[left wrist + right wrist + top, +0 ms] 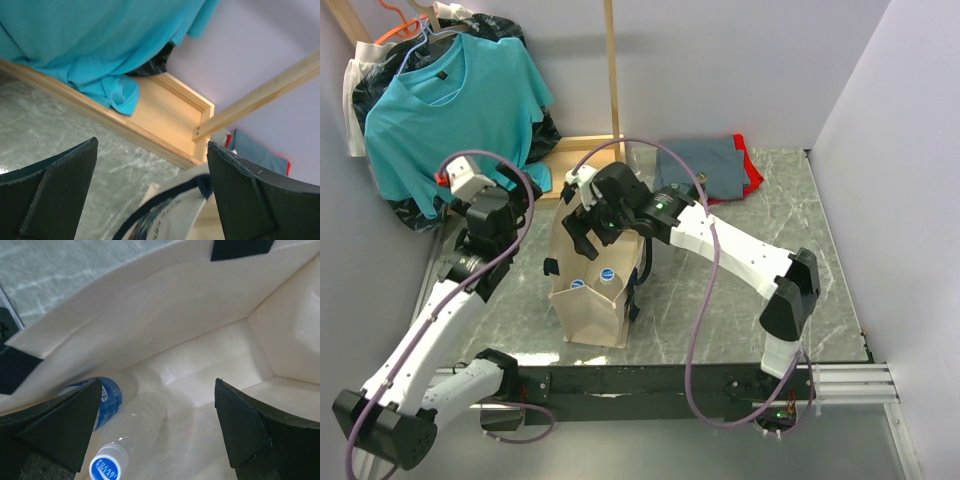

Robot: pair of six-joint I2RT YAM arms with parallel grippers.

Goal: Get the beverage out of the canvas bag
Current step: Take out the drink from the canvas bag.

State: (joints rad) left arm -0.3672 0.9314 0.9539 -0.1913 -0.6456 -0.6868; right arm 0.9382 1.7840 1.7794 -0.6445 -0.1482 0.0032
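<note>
**Right gripper over the open bag, beverage not yet held**

Placement. The canvas bag (588, 322) stands upright on the grey marbled table (760, 300), mouth up, between the two arms. We judge this suits a reach from above, since the contents lie deep and the walls are tall. The right gripper (157, 385) hangs in the bag's mouth and points down into it. Its fingers are spread wide with nothing between them, which we read as the stance before closing on the bottle. The left gripper (152, 145) sits apart to the left, at the bag's far side. Its fingers are also spread and pinch nothing. It faces the wooden frame (165, 115) and the teal T-shirt (450, 100), with a black strap handle (150, 212) just below it. It may be placed to steady the bag, but we cannot tell.

Task object. The beverage bottle (142, 422) lies inside the bag near the bottom, against the left wall in the right wrist view. It is clear plastic with a white cap (109, 467) printed in blue, tilted cap-up towards the camera. A blue label shows just beside it. From above, two blue-marked tops appear, so a second bottle is possible.
</note>
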